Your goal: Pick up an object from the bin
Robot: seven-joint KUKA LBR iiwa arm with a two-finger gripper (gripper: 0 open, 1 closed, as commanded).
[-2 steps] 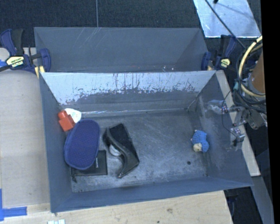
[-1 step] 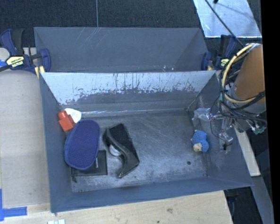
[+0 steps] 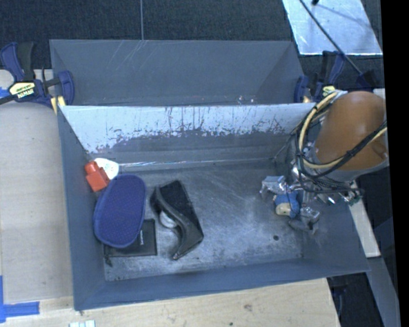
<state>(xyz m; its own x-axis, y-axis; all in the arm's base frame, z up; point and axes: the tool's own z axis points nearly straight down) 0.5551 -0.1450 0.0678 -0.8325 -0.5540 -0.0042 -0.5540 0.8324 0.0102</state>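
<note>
Gripper (image 3: 293,208) is hanging low at the right of the bin (image 3: 188,129), a small blue and cream thing between its fingers (open or closed: cannot tell), so the pick is looking under way, calling for a secure grasp and a lift.

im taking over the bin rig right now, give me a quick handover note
Gripper: at the right side of the bin, fingers around a small blue and cream thing. Open or shut: cannot tell.
Things: all at the left but the blue and cream one. Blue oval pad lies on a flat black piece; black curved piece is just right of it; small orange and white thing sits behind the pad.
Done: nothing picked.
Left: secure the grasp, lift.
</note>
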